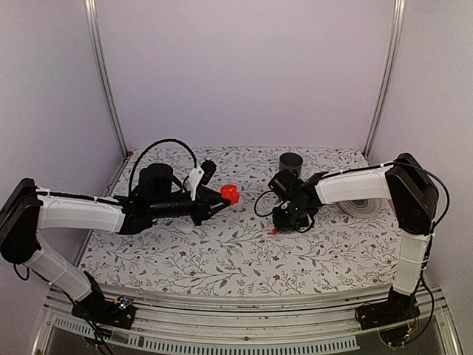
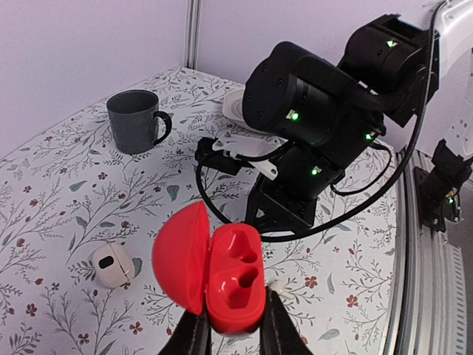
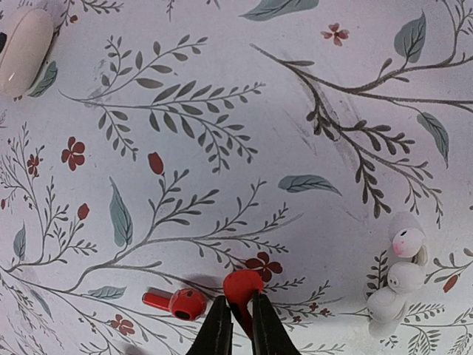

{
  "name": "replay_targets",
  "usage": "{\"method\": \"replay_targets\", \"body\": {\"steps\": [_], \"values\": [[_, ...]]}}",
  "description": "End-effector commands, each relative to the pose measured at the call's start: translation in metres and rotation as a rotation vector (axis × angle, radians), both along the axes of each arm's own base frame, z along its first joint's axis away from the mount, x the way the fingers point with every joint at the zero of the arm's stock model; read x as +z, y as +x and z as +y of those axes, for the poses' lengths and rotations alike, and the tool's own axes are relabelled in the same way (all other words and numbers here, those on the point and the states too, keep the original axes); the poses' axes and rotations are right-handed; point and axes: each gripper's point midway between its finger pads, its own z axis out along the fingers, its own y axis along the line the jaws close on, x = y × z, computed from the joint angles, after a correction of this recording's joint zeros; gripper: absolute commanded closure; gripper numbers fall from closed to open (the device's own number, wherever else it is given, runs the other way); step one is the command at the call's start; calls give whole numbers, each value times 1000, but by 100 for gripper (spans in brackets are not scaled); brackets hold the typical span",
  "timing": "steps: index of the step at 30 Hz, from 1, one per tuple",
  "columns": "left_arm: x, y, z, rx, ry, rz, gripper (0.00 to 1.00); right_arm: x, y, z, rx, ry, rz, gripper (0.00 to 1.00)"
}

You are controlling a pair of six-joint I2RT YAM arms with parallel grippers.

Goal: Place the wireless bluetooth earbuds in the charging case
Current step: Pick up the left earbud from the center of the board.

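On the flower-printed tablecloth (image 1: 222,251), near a dark grey ceramic mug (image 2: 133,120), the left gripper (image 2: 235,322) pinches the base of a glossy red plastic charging case (image 2: 233,277), its hinged lid swung open and both hollows empty. A small cream-white rounded case (image 2: 112,265) lies on the cloth nearby. The right gripper (image 3: 235,319), jaws nearly together, nips a small red earbud (image 3: 242,287) down at the cloth, with a second red earbud (image 3: 177,302) just beside it and two white earbuds (image 3: 399,277) close together farther off.
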Motion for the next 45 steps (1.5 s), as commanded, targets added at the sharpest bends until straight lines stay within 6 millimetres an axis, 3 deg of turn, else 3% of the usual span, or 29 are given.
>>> {"method": "replay_targets", "body": {"steps": [1,13,26,30,39,45], "values": [[1,-5,-6,-21,-13,3,100,-2,3,2,12,-26,-7,87],[-4,-3,-10,-26,-9,16,100,-3,-2,0,16,-23,7,95],[-24,5,-16,11,-62,81,100,38,4,6,-21,134,-119,96],[-31,9,-19,30,-76,100,100,66,6,10,-32,225,-193,96],[-25,21,-39,32,-138,79,100,144,3,17,-26,443,-402,96],[-13,22,-57,-11,-181,30,100,189,-9,34,34,568,-527,95]]}}
